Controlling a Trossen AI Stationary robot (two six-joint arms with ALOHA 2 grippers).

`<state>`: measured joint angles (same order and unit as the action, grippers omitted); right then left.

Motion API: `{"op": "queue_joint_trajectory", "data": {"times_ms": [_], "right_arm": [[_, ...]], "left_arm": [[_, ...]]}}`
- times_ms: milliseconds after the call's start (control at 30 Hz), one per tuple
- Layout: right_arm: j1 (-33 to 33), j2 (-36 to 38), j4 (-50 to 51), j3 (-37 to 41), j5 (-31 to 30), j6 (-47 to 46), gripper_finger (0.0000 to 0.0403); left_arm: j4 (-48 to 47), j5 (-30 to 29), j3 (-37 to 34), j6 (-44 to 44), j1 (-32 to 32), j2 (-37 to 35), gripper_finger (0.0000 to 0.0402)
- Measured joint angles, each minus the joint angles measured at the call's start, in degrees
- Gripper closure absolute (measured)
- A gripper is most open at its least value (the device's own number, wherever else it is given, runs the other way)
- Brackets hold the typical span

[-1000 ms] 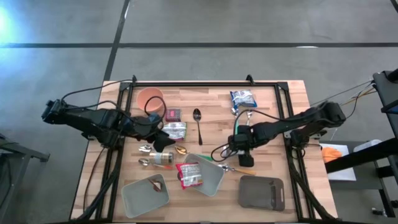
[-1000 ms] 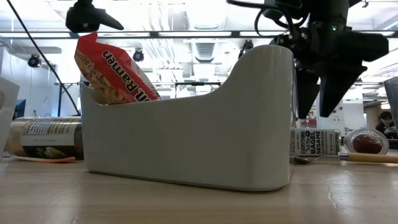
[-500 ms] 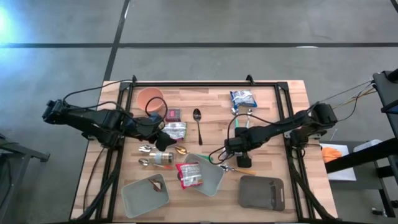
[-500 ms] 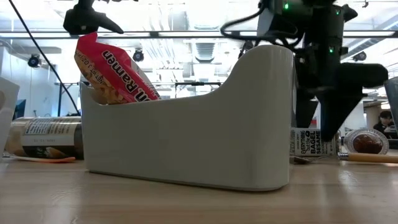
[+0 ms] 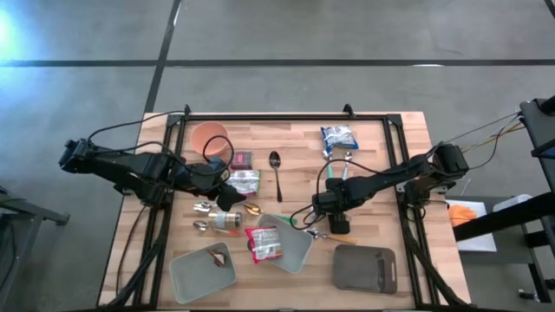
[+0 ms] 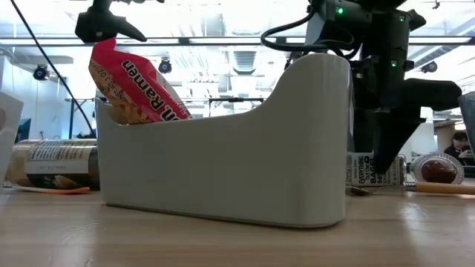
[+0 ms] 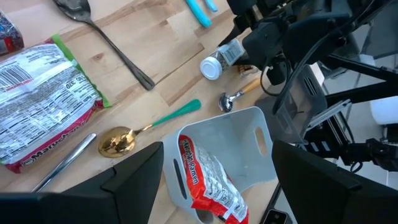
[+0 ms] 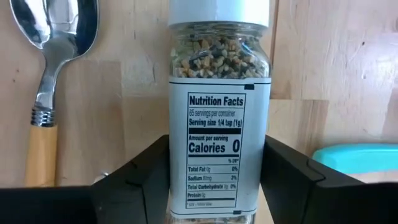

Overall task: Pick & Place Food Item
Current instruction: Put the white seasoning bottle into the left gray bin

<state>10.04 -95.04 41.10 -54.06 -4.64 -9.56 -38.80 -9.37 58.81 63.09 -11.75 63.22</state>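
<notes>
Between the right pincer's [image 8: 214, 186] dark fingers, a clear white-capped seasoning jar [image 8: 219, 106] is seen lying on the wooden table [image 8: 143, 81]; contact cannot be told. The left wrist view shows the left pincer [image 5: 227, 180], open.

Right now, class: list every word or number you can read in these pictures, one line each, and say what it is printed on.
"Nutrition Facts", "Calories 0": label of the seasoning jar.
"EVERYTHING BAGEL SESAME": the same jar, seen in the low view.
"Ramen": red ramen packet in the grey bin.
"Serving size 1/4 tsp (1g)", "Amount per serving", "Total Fat 0g": smaller print on the jar label.
"Ramen": the green-edged noodle packet.
The finest packet print: too small to read.
</notes>
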Motion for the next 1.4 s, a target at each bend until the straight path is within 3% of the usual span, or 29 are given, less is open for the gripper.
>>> {"op": "queue_joint_trajectory", "data": {"times_ms": [233, 500, 867, 1167, 1400], "right_arm": [[-0.20, 0.56, 0.06, 0.13, 0.10, -3.08, 0.0212], [-0.25, 5.93, 0.33, -1.87, 1.83, -6.73, 0.0212], [-0.24, 8.72, -0.02, -15.96, 3.30, -9.58, 0.0212], [-0.37, 8.72, -0.21, -27.53, 3.28, -10.02, 0.0212], [-0.43, 7.97, -3.21, -30.58, 6.56, -11.25, 0.0212]], "left_arm": [[-0.03, 0.01, 0.00, -2.36, 0.00, 0.00, 0.0099], [1.12, -0.01, 0.04, -11.29, 0.00, 0.00, 0.0099], [19.66, -0.02, 0.10, -40.99, -0.17, 0.00, 0.0099], [25.63, -0.26, 0.09, -64.41, -1.65, 0.04, 0.0099], [25.90, -2.27, 0.09, -79.32, -2.99, 0.04, 0.0099]]}}
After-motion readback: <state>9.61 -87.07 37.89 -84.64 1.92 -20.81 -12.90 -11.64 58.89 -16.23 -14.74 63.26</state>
